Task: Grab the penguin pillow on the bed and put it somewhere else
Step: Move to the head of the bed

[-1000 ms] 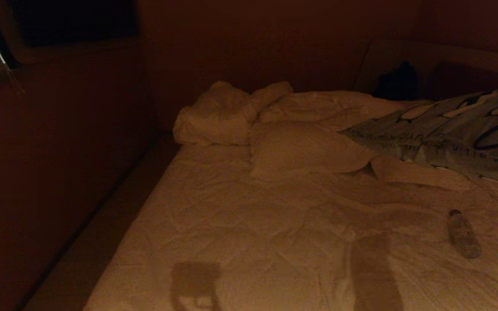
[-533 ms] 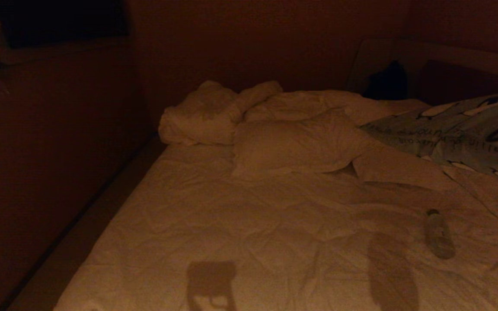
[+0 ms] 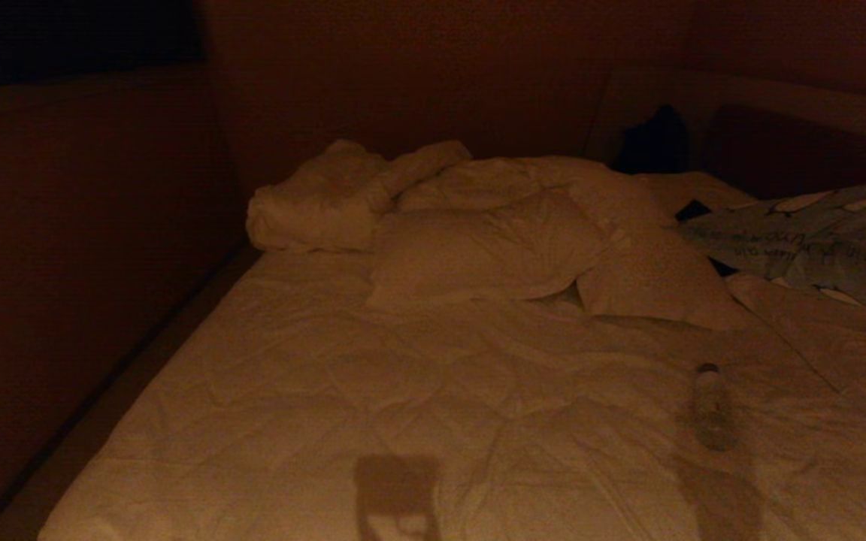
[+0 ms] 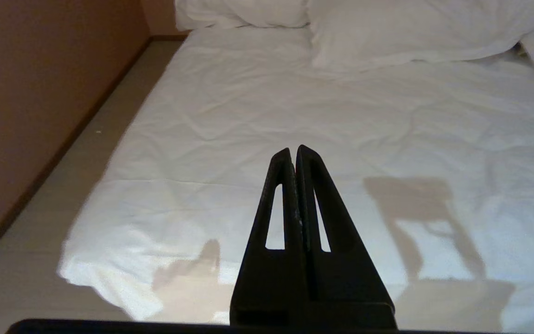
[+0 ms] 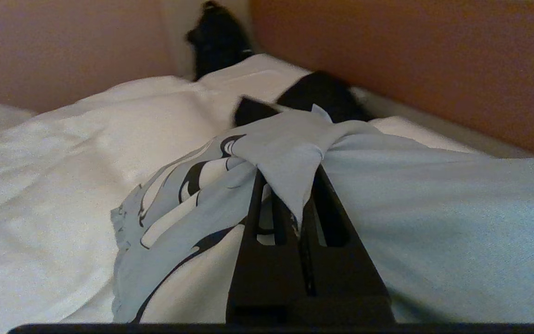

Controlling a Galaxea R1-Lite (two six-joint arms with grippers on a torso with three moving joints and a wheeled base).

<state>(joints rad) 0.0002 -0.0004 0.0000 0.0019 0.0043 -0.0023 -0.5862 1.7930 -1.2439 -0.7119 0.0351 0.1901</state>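
Fabric of the penguin pillow [image 5: 434, 232] is pinched between the pressed-together fingers of the right gripper [image 5: 295, 204], a fold of it bunched over the fingertips. The pillow is draped around and beyond that gripper, over the white bed [image 5: 40, 208]. In the head view the pillow [image 3: 816, 244] is seen at the far right edge, beside two white pillows [image 3: 478, 255]. A bottle [image 3: 713, 406] lies on the duvet nearer the camera. The left gripper [image 4: 294, 155] is held pressed together, empty, above the bed's near corner.
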